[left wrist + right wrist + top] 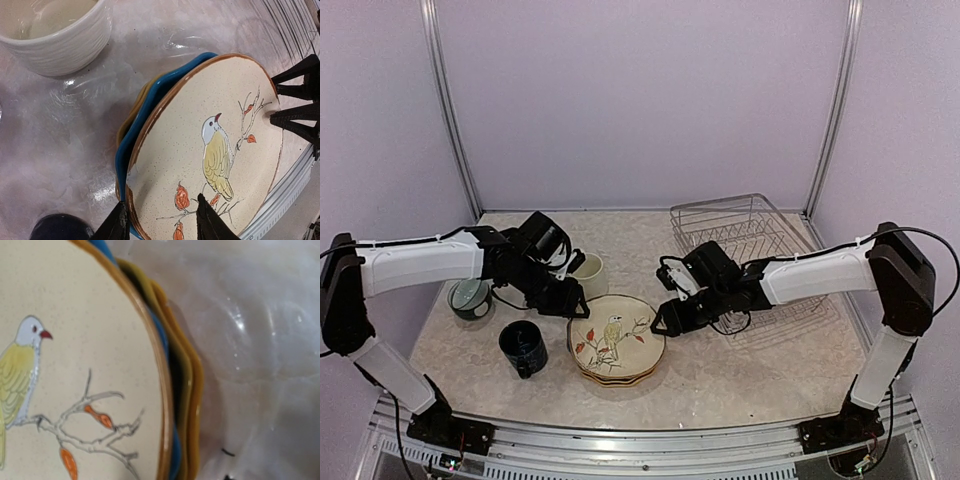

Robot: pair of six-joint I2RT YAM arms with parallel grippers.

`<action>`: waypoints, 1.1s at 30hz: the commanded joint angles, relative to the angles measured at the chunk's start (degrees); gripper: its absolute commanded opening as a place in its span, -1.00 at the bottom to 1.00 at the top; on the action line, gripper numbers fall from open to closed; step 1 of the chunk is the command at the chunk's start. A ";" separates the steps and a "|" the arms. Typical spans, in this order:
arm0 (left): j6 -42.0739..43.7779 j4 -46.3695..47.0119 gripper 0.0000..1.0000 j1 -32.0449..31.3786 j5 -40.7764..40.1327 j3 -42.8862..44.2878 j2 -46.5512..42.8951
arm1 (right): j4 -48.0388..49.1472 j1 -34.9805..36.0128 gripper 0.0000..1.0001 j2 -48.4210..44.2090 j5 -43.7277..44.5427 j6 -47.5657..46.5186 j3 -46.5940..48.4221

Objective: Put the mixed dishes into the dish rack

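Shown by left wrist and overhead: left gripper astride bird plate rim, grip unclear; right gripper spread open at opposite rim. Overhead and left wrist: dish rack to the right of and behind plate.

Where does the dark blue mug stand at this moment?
In the top view, the dark blue mug stands on the table at the front left, just left of the plate stack; the grey-teal cup is behind it, further left.

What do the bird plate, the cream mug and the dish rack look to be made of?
The bird plate: glazed ceramic, likely stoneware; speckled cream face, brown rim, painted bird. The cream mug: glossy glazed ceramic; ribbed wall with bright highlights. The dish rack: thin silver metal wire, perhaps chromed or stainless; cannot tell which.
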 commanded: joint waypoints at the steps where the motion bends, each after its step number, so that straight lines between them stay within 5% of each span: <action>1: -0.05 0.76 -0.16 -0.64 3.29 -0.44 1.54 | 0.01 0.47 0.02 -2.30 -0.11 0.97 -1.13; 15: -1.62 3.79 -0.17 -1.92 5.75 -1.38 2.79 | 0.29 0.40 -0.05 -3.91 -0.54 6.07 -4.70; 33: -4.41 7.28 -0.17 -5.21 -0.64 -2.28 3.91 | 17.39 0.25 -0.35 -6.39 -7.78 18.04 -12.89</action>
